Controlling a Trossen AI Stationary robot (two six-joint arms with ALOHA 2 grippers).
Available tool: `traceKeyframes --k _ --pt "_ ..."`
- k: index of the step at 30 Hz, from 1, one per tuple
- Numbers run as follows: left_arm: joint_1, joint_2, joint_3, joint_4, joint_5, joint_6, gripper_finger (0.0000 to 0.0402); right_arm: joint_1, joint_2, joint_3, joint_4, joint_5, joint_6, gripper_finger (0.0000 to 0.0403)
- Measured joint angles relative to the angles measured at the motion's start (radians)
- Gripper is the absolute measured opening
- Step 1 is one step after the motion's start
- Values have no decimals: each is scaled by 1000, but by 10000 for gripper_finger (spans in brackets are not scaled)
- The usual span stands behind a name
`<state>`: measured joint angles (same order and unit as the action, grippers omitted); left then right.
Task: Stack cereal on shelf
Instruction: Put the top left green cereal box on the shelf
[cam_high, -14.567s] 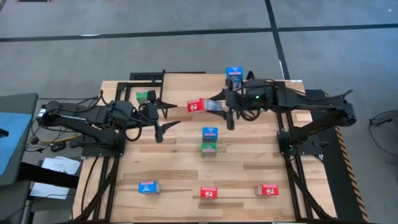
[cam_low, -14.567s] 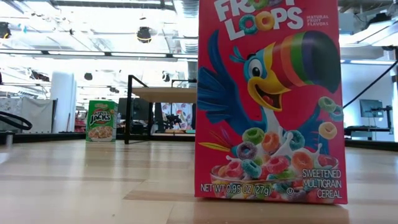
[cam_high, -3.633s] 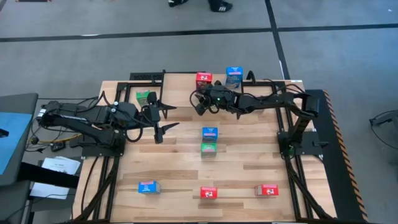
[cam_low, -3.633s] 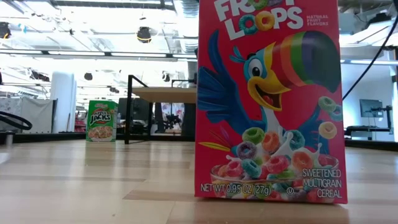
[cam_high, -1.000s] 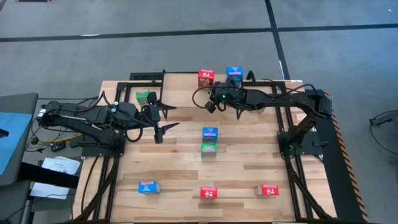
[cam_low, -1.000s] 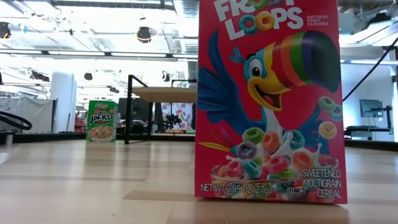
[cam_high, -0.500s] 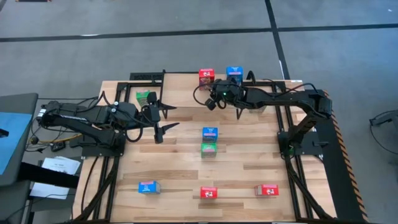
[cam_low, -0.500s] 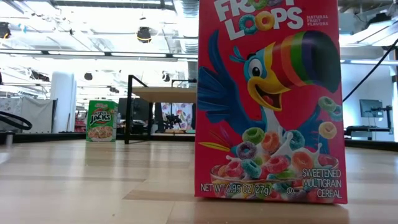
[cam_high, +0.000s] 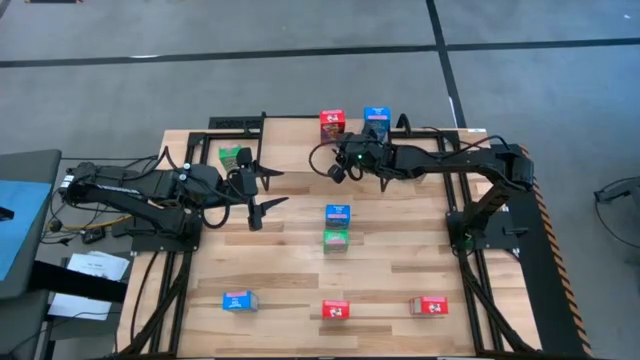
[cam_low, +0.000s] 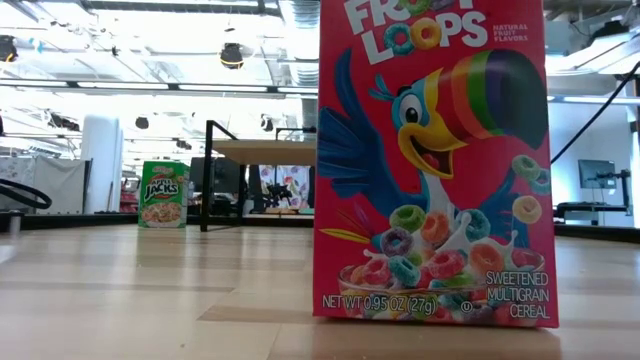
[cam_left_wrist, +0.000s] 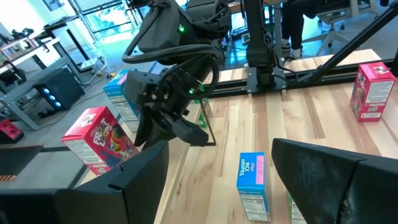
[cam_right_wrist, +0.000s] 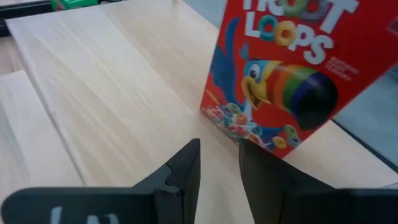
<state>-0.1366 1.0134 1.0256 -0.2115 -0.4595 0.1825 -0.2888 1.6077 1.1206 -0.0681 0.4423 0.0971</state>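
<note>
Froot Loops box (cam_right_wrist: 281, 74) stands upright on shelf (cam_right_wrist: 112, 74), just ahead of your right gripper (cam_right_wrist: 219, 163); fingers narrow, empty. Left gripper (cam_high: 262, 187) waits wide.

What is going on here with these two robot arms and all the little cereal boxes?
The robot is putting toy cereal boxes on a low wooden shelf at the far edge of the table. A red box and a blue box already stand on it. The right pincer hangs just in front of the red box, holding nothing. The left pincer waits open over the table's left side, near a green box. Five more boxes sit on the tabletop, not yet shelved.
</note>
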Motion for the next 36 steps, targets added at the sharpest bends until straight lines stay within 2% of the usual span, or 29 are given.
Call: traceKeyframes --k 9,23,25,31,36 --pt "0 0 0 0 0 -2 275 58 -25 2 -7 1 18 134" --pt "0 0 0 -62 -1 -10 275 152 -211 49 -131 0 -26 134" --pt "0 0 0 -62 -44 -6 275 162 -237 49 -153 -3 -30 134" --pt "40 0 0 -62 -280 77 275 193 -314 49 -211 -6 -56 134" --pt "147 0 3 -69 -296 112 275 221 -375 49 -252 -10 -76 135"
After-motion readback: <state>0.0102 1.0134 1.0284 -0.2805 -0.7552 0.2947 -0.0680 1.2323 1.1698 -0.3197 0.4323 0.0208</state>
